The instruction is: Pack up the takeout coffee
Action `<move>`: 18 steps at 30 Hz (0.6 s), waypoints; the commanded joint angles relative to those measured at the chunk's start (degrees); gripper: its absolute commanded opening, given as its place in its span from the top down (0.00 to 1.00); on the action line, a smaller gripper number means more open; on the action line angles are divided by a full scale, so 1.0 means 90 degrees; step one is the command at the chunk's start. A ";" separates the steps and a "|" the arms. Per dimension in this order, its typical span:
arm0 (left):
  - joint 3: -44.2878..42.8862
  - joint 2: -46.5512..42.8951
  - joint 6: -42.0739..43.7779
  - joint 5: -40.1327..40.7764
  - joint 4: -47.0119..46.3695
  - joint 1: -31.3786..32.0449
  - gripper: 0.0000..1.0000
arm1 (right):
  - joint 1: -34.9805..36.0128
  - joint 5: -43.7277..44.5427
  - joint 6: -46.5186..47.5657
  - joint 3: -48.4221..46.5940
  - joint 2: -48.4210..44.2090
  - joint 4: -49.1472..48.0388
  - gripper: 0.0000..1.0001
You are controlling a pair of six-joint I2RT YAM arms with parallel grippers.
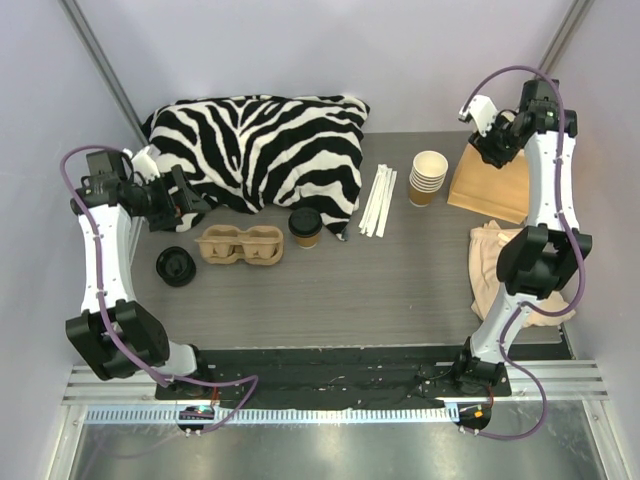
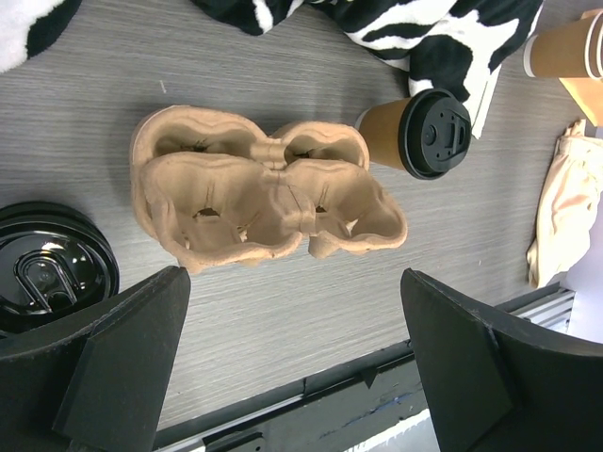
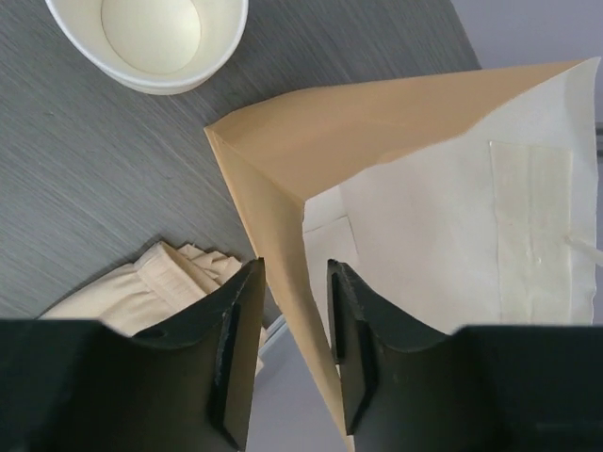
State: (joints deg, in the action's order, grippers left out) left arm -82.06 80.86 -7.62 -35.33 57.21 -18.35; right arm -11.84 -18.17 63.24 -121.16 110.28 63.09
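Observation:
The takeout coffee [image 1: 306, 226] [image 2: 429, 132], a tan cup with a black lid, stands upright mid-table, to the right of a moulded pulp cup carrier [image 1: 240, 244] [image 2: 264, 188]. My left gripper [image 1: 190, 200] [image 2: 292, 282] hovers open over the table near the carrier, with nothing between its fingers. At the far right, my right gripper [image 1: 492, 148] [image 3: 294, 268] straddles the upper edge of a tan paper bag [image 1: 490, 180] [image 3: 377, 122]. The bag's wall runs between the half-closed fingers, and a gap still shows beside it.
A loose black lid [image 1: 176, 266] [image 2: 47, 273] lies left of the carrier. A stack of lidless cups [image 1: 428, 177] [image 3: 151, 38] stands beside the bag, with white sticks [image 1: 378, 200] to its left. A zebra cloth [image 1: 260, 145] fills the back. A beige cloth [image 1: 495, 265] lies near right.

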 commanded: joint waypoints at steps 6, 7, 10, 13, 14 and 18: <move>-0.0159 -0.0390 0.0016 -0.0322 -0.0282 0.0008 0.00 | -0.0013 0.0408 0.0746 0.0650 -0.0973 -0.0963 0.99; -0.0179 -0.0420 0.0016 -0.0313 -0.0292 0.0008 0.00 | -0.0023 0.0418 0.0756 0.0640 -0.1022 -0.1033 0.99; -0.0140 -0.0498 0.0007 -0.0332 -0.0331 0.0017 0.00 | -0.0023 0.0457 0.0863 0.0494 -0.1305 -0.1219 0.99; -0.0111 -0.0576 -0.0032 -0.0381 -0.0370 0.0008 0.00 | 0.0036 0.0350 0.0912 0.0202 -0.1686 -0.1141 0.99; -0.0101 -0.0586 -0.0033 -0.0400 -0.0361 0.0008 0.00 | 0.0055 0.0291 0.0951 0.0066 -0.1909 -0.1044 0.99; 0.0016 -0.0683 -0.0159 -0.0527 -0.0555 0.0017 0.00 | 0.0483 -0.0041 0.1215 0.0200 -0.2740 -0.0332 0.99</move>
State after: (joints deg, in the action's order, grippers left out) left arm -82.06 77.03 -7.73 -37.36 55.92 -18.35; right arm -11.25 -15.35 70.72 -117.27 95.85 57.19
